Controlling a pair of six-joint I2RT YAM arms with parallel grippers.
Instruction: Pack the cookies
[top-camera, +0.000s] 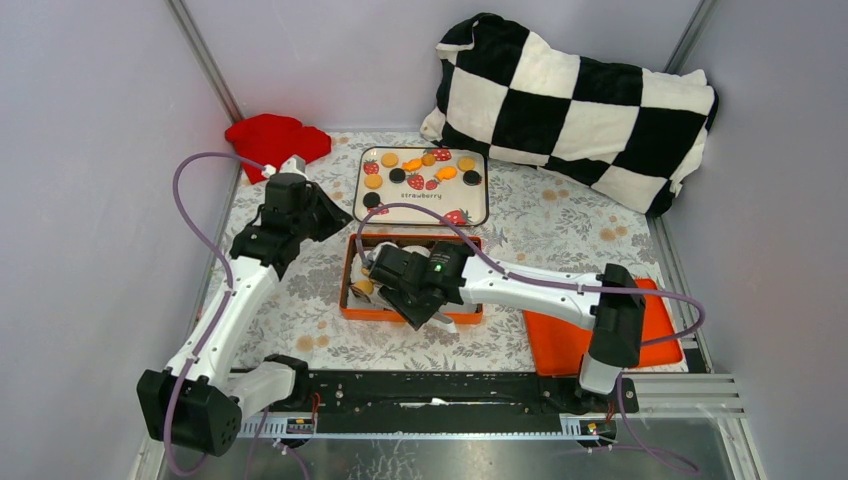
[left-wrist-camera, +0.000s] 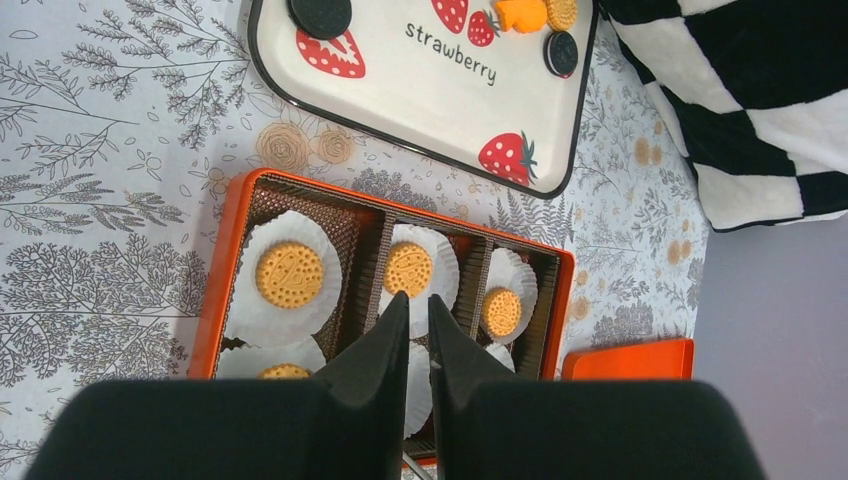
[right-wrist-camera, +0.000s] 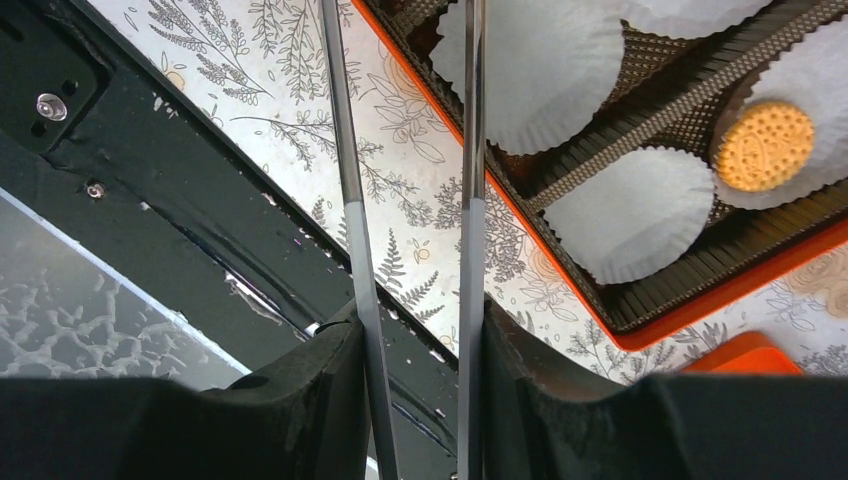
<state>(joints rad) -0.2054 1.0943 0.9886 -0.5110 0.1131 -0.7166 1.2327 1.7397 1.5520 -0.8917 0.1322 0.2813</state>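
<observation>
Orange-yellow, black and fish-shaped cookies (top-camera: 420, 170) lie on the white strawberry tray (top-camera: 470, 205). The orange box (top-camera: 352, 305) holds white paper cups. In the left wrist view several cups hold orange cookies (left-wrist-camera: 289, 275), (left-wrist-camera: 408, 268), (left-wrist-camera: 501, 311). My left gripper (left-wrist-camera: 418, 300) is shut and empty, near the box's back left corner. My right gripper (right-wrist-camera: 415, 320) is shut on metal tongs (right-wrist-camera: 473, 150) beside the box's front edge (right-wrist-camera: 700, 315). The tongs' tips are out of view. One cookie (right-wrist-camera: 765, 145) and empty cups (right-wrist-camera: 630, 215) show there.
An orange lid (top-camera: 655, 330) lies right of the box. A checkered pillow (top-camera: 580, 110) sits at the back right and a red cloth (top-camera: 275, 140) at the back left. A black rail (top-camera: 440, 390) runs along the near edge.
</observation>
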